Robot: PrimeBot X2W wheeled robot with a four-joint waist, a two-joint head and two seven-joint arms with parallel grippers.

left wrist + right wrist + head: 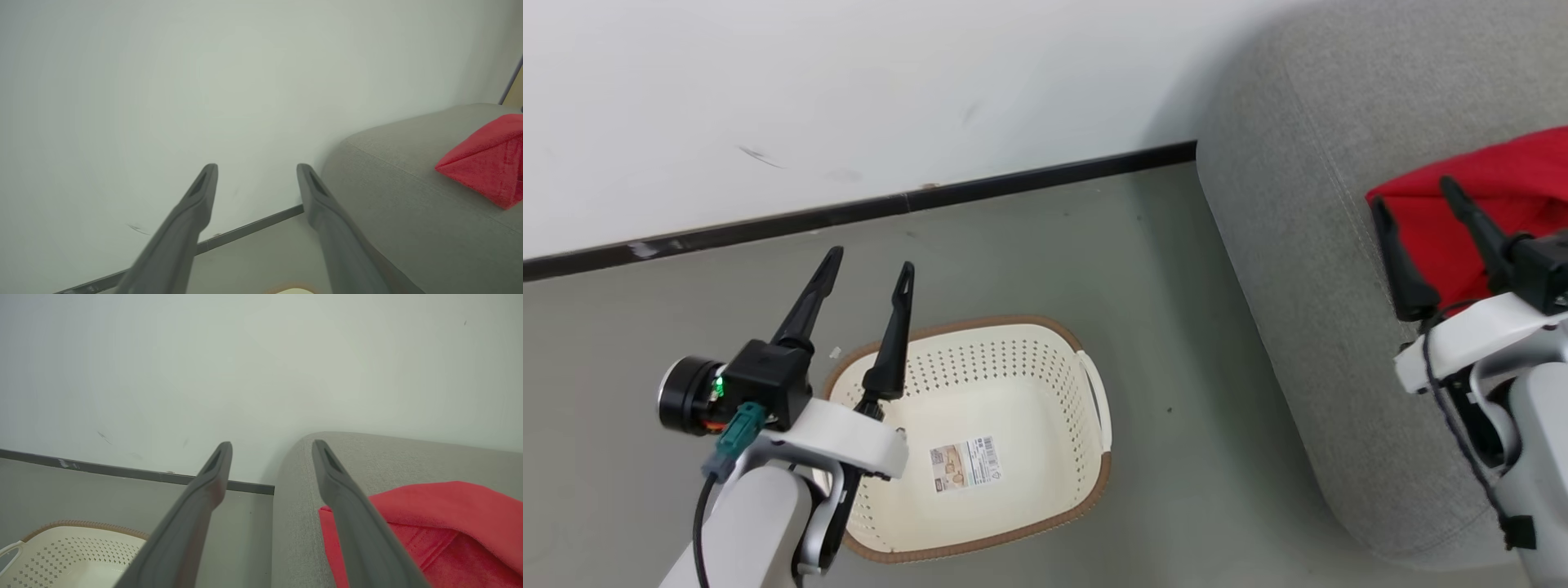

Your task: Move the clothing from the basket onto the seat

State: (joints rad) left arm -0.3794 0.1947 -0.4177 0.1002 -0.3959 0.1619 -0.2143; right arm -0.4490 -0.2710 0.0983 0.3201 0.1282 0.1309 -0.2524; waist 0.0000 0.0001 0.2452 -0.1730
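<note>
The basket (1013, 320) holds only its sticker (965, 463) and the red clothing (1519, 175) lies on the seat (1298, 245) by my right fingers (1474, 220), which, like my left fingers (894, 335) over the basket, spread wide on nothing, so I judge only pulling clear remains.
</note>
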